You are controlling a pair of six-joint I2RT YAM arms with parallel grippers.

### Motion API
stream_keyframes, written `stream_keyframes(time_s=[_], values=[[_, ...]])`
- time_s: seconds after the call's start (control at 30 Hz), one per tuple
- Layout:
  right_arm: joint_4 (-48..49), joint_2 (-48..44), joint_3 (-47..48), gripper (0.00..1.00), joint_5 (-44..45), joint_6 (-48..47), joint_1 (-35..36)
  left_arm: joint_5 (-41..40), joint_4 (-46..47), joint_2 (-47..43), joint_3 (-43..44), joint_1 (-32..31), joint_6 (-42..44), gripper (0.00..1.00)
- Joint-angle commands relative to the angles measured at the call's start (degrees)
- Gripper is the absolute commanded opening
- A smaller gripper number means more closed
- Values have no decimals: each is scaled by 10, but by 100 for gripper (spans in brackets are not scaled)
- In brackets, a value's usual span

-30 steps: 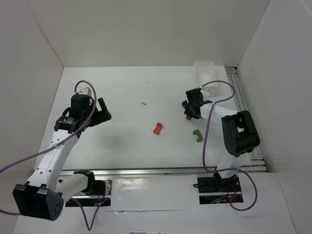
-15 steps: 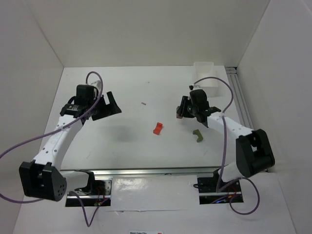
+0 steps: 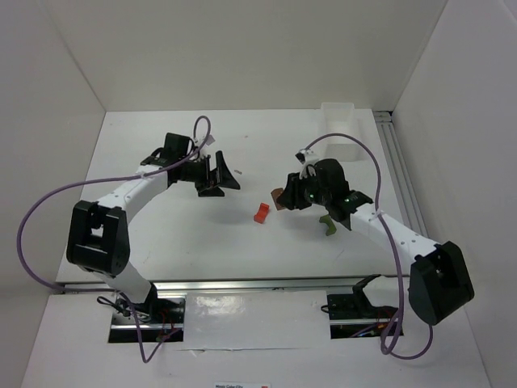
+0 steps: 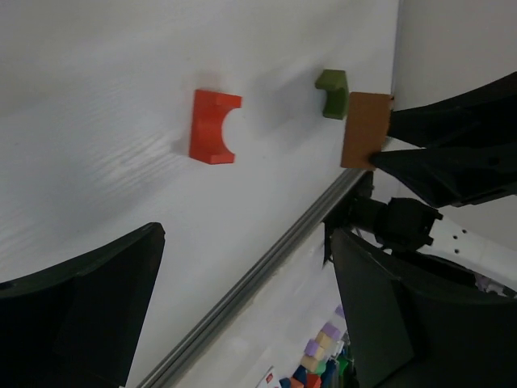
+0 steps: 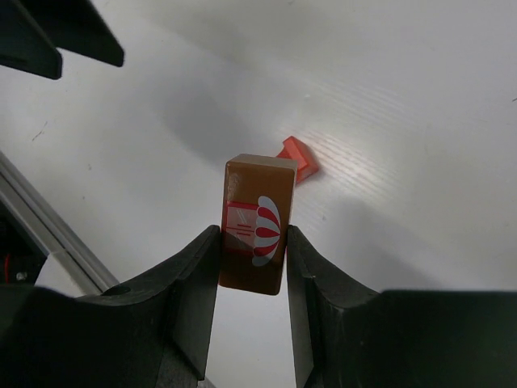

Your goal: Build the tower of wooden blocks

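Brown block (image 5: 257, 223), red-white printed face

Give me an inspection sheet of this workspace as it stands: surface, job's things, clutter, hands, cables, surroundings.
Surface: white table, no spills seen.
Job's things: brown block held in the right hand; red notched block and green block lying apart on the table; nothing stacked yet.
Clutter: white bin at the far right corner.
Hands: right hand shut on the brown block; left hand open, holding nothing.
Cables: left purple cable and right purple cable loop off the arms, touching no block.
Surroundings: white walls; metal rail along the near edge.
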Motion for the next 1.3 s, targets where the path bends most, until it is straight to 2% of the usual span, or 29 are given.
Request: stream_keyframes(time_s=[0.0, 0.27, 0.63, 0.87, 1.1, 1.27], values=[[-9, -30, -7, 36, -21, -20, 23, 69, 51, 12, 44, -22, -20, 97], [-4, -35, -12, 36, -9, -25, 46, 131, 101, 60, 51, -42, -61, 97], [1, -17, -7, 36, -9, -31, 69, 181, 170, 119, 56, -79, -129, 91], [1, -12, -1, 36, -9, -31, 74, 192, 190, 135, 56, -101, -141, 91], [8, -7, 4, 36, -9, -31, 74, 192, 206, 146, 45, -114, -152, 85], [8, -2, 4, 36, -14, -31, 74, 199, 212, 152, 40, -114, -152, 84]])
